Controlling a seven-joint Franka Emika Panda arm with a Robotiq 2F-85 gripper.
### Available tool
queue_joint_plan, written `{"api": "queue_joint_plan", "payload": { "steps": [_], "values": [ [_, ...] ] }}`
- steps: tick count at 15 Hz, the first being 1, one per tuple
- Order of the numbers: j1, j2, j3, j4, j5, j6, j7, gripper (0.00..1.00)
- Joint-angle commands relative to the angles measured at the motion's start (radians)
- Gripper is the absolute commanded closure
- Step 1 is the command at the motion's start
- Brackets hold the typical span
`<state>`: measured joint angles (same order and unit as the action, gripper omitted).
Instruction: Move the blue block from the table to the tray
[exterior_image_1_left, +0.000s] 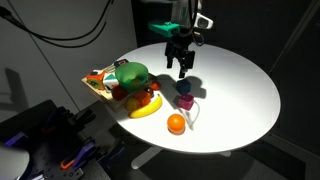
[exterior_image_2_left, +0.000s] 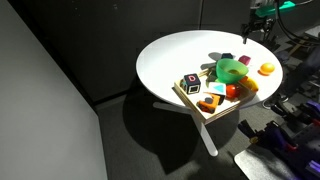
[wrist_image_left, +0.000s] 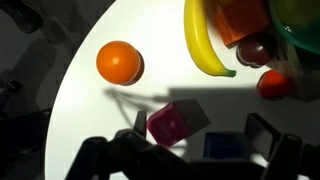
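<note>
The blue block (wrist_image_left: 225, 147) is a small dark-blue cube lying in shadow on the white table (wrist_image_left: 80, 110), right beside a magenta cube (wrist_image_left: 168, 125). In an exterior view the blue block (exterior_image_1_left: 184, 88) sits just behind the magenta cube (exterior_image_1_left: 186, 101). My gripper (wrist_image_left: 195, 135) is open and hangs above both cubes, which lie between its fingers in the wrist view. It holds nothing. It also shows in both exterior views (exterior_image_1_left: 181, 66) (exterior_image_2_left: 250, 35). The light-wood tray (exterior_image_1_left: 97, 88) (exterior_image_2_left: 192, 105) lies at the table's edge, crowded with objects.
An orange (wrist_image_left: 120, 62) (exterior_image_1_left: 176, 123) and a banana (wrist_image_left: 203, 45) (exterior_image_1_left: 145, 107) lie near the cubes. A green bowl (exterior_image_1_left: 130, 75) (exterior_image_2_left: 232, 70) stands on the tray with red fruit (wrist_image_left: 272, 85) and small blocks. The table's rim is close by.
</note>
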<state>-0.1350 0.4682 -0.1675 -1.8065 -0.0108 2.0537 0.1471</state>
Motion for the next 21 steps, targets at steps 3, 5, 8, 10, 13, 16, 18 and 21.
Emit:
{"api": "queue_joint_plan", "payload": {
  "steps": [3,5,8,10,13,16,18,21],
  "values": [
    [-0.004,0.087,0.006,0.065,-0.002,-0.003,0.012,0.0],
    [-0.005,0.106,0.01,0.071,0.003,0.013,0.007,0.0],
    [-0.006,0.135,0.015,0.084,0.011,0.047,0.008,0.0],
    [-0.008,0.154,0.019,0.099,0.016,0.062,0.005,0.0],
    [-0.007,0.18,0.025,0.127,0.021,0.079,0.003,0.0],
    [-0.006,0.201,0.033,0.156,0.025,0.091,0.001,0.0],
    [-0.005,0.214,0.039,0.176,0.029,0.092,-0.001,0.0],
    [-0.003,0.238,0.047,0.205,0.033,0.109,-0.001,0.0]
  ]
}}
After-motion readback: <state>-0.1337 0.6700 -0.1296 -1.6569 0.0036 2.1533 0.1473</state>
